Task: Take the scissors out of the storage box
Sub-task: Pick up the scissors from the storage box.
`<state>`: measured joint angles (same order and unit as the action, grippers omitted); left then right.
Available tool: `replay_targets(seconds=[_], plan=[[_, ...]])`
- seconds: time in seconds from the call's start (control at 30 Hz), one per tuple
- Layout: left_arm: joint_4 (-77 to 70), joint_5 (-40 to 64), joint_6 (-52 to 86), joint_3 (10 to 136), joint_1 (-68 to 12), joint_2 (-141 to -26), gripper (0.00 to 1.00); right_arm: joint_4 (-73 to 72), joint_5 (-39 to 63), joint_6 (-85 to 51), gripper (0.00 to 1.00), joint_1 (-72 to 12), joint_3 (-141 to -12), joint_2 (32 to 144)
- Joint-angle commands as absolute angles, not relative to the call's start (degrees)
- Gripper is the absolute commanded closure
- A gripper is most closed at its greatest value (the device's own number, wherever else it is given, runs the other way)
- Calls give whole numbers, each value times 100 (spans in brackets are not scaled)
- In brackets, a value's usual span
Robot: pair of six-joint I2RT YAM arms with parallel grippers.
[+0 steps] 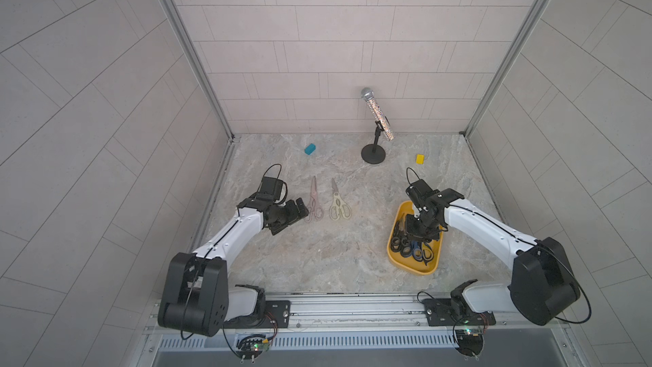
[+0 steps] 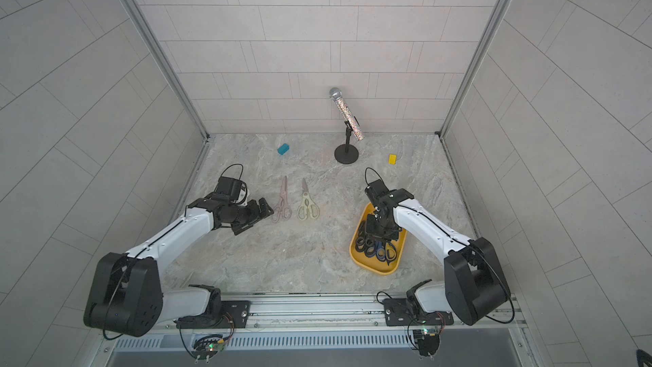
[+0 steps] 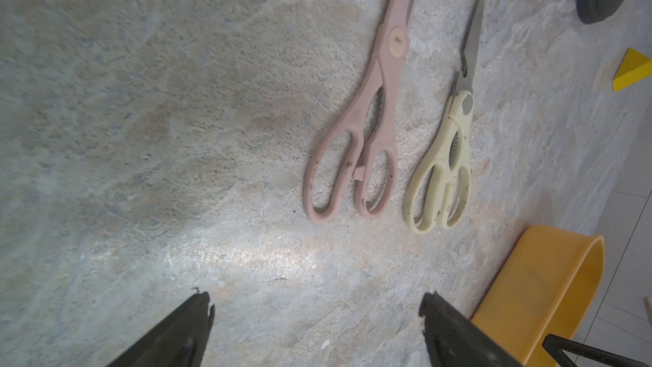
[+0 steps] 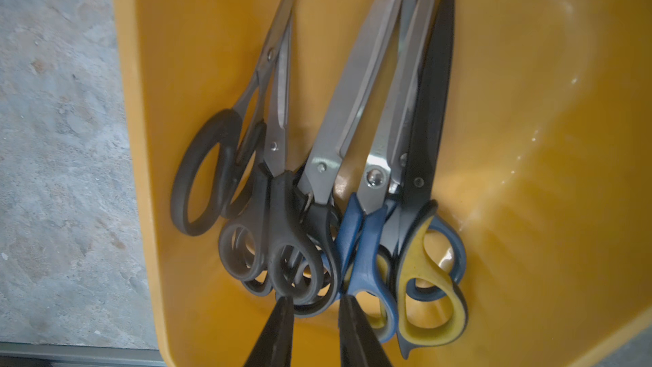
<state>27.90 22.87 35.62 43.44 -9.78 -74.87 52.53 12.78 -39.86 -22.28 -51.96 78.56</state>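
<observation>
A shallow mustard plastic box (image 1: 412, 270) with rounded corners sits at the right of a mottled stone-look table (image 1: 317, 259). Inside it lies a heap of scissors (image 4: 356, 93), blades pointing far, most steel and one black. Six pivot screws can be counted. The handles are matt black, blue, and yellow with black.

The right gripper (image 4: 315, 312) reaches into the box, jaws narrow, with its tips either side of a black handle loop. Whether they pinch it cannot be told.

Two more pairs lie flat left of centre, side by side: a pink pair (image 3: 370, 118) and a cream pair (image 3: 448, 157). A mark on the pink pivot cap is too small to read. The left gripper (image 3: 314, 308) hovers just left of them, jaws wide and empty.

At the far side are one glittery microphone (image 1: 377, 114), one teal block (image 1: 309, 148) and one yellow block (image 1: 420, 159).
</observation>
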Motion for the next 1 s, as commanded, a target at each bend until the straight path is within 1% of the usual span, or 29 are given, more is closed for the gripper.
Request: replay_targets(seconds=[0.0, 0.3, 0.63, 0.97], plan=[[2891, 2208, 3614, 4286, -976, -7384, 0, 5148, 1182, -3888, 73, -2297, -5282, 8042], [3006, 2120, 3592, 4294, -984, -7262, 0, 5019, 982, -3803, 73, -2354, -5222, 8373], [3014, 2103, 3630, 4299, -990, -7251, 0, 5001, 971, -3745, 79, -2360, -5097, 8393], [3006, 2112, 3659, 4291, -984, -7216, 0, 5115, 1006, -3835, 76, -2480, -4910, 8016]])
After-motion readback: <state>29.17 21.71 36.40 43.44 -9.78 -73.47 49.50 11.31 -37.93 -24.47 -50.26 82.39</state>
